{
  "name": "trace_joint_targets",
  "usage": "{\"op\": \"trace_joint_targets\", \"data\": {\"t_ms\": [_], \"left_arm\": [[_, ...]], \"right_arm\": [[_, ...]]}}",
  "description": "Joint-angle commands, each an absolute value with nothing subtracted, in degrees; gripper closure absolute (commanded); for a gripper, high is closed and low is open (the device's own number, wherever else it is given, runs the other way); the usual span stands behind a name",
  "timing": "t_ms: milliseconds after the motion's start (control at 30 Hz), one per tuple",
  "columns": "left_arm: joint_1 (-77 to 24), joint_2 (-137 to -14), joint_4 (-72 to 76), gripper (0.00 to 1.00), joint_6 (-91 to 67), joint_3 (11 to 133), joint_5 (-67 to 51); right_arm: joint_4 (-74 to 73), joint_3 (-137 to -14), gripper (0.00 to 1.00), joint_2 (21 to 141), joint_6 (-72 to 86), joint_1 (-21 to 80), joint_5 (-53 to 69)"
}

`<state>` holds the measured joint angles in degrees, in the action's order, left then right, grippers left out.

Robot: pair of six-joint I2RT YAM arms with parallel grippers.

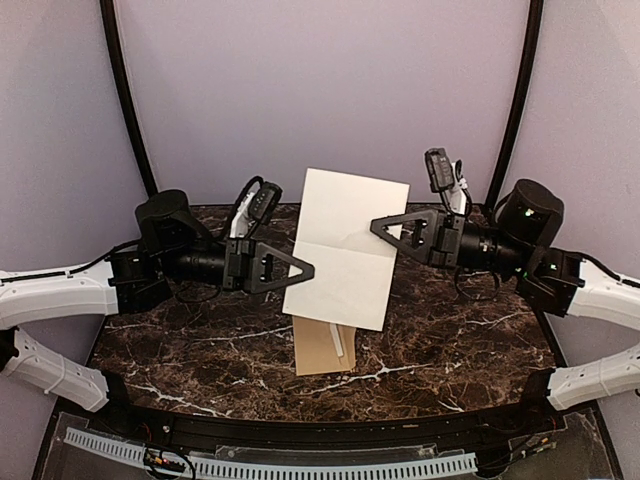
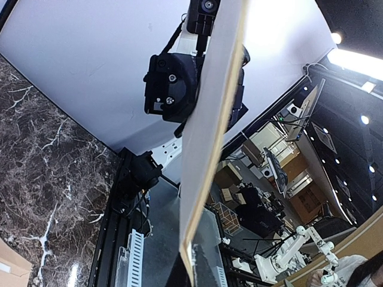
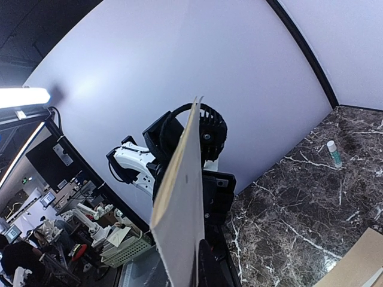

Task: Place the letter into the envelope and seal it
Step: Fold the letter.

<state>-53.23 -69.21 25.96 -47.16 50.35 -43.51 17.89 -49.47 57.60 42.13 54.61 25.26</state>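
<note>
The letter hangs upright above the table, its plain pale back toward the top camera, with one crease across the middle. My left gripper is shut on its left edge and my right gripper is slightly open at its right edge. In the left wrist view the letter shows edge-on, rising from my gripper. In the right wrist view it rises from my gripper. The brown envelope lies flat on the table below, its far part hidden by the letter.
The dark marble table spreads around the envelope. A small white tube with a green cap lies on the table near the back wall. An envelope corner shows in the left wrist view and the right wrist view.
</note>
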Motion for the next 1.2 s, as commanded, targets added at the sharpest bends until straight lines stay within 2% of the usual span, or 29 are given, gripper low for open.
{"op": "trace_joint_targets", "data": {"t_ms": [0, 200, 400, 767, 1167], "left_arm": [[-53.1, -68.8, 26.3, 1.0, -46.0, 49.6, -42.9], [-53.2, -68.2, 24.4, 1.0, -45.1, 49.5, -42.6], [-53.1, -68.5, 24.2, 1.0, -44.9, 49.9, -42.8], [-53.1, -69.1, 22.1, 1.0, -44.5, 51.1, -38.6], [-52.4, -69.8, 23.1, 1.0, -46.4, 51.9, -34.1]], "right_arm": [[19.0, -49.0, 0.84, 55.8, 42.1, 54.5, 23.6], [17.0, -49.4, 0.72, 53.9, 41.0, 54.2, 22.6], [15.4, -51.1, 0.64, 54.9, 40.0, 54.1, 27.4], [16.2, -51.9, 0.59, 57.8, 41.1, 54.3, 36.6], [15.3, -48.7, 0.54, 56.6, 42.3, 54.9, 37.1]]}}
